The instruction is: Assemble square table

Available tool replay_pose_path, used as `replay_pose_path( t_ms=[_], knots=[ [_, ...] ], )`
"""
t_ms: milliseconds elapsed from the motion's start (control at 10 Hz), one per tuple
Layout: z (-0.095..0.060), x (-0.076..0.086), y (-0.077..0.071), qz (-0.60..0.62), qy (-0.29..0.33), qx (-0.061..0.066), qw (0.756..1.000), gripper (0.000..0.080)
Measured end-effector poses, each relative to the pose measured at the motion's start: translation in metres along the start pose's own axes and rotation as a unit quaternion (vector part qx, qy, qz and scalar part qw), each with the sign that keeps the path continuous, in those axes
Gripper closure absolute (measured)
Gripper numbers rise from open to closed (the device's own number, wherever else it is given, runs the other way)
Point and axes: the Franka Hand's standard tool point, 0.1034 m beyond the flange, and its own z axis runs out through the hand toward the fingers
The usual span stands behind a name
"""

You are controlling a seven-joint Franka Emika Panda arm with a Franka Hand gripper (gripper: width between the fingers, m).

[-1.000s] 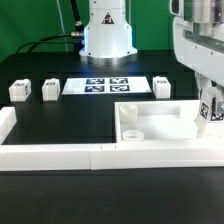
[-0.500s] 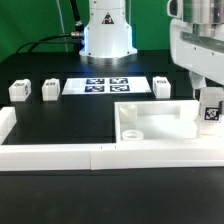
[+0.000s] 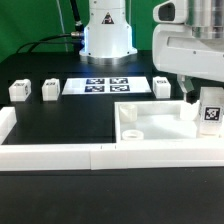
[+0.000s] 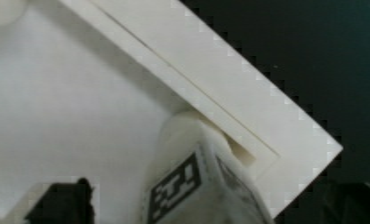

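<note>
The white square tabletop [image 3: 150,127] lies tray-side up at the exterior view's right, against the border wall. One tagged white leg [image 3: 210,108] stands upright in its near right corner. My gripper [image 3: 203,97] is open and straddles the top of this leg; one dark finger [image 3: 187,96] shows beside it with a gap. In the wrist view the leg [image 4: 208,185] stands between the two dark fingertips [image 4: 65,203] of the gripper [image 4: 208,207], apart from the one that shows clearly, over the tabletop's rim [image 4: 200,80]. Three more legs lie on the table [image 3: 18,90], [image 3: 50,90], [image 3: 163,86].
The marker board [image 3: 100,86] lies flat at the back centre before the robot base [image 3: 106,35]. The long low white border wall [image 3: 90,156] runs along the front and turns up at the exterior view's left [image 3: 6,122].
My gripper has turned in place and opened wider. The leg it covered now stands exposed in the tabletop's corner, and the jaws straddle its top.
</note>
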Motion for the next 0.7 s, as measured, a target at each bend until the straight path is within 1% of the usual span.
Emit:
replay_pose_path(
  t_ms=[100,300,400,500,600,700],
  knots=[
    [-0.0022,0.0024,-0.0016,-0.092,0.005,-0.003,0.996,0.0151],
    [-0.0014,0.0016,-0.0019,-0.082,0.003,-0.002,0.997,0.0151],
    [-0.0014,0.0016,-0.0018,-0.084,0.003,-0.002,0.996,0.0246],
    [-0.0013,0.0011,-0.0022,-0.058,0.002,0.000,0.998,0.0429],
    [-0.0011,0.0008,-0.0021,-0.022,0.002,-0.001,1.000,0.0429],
    [-0.0009,0.0010,-0.0016,0.001,0.002,0.000,1.000,0.0507]
  ],
)
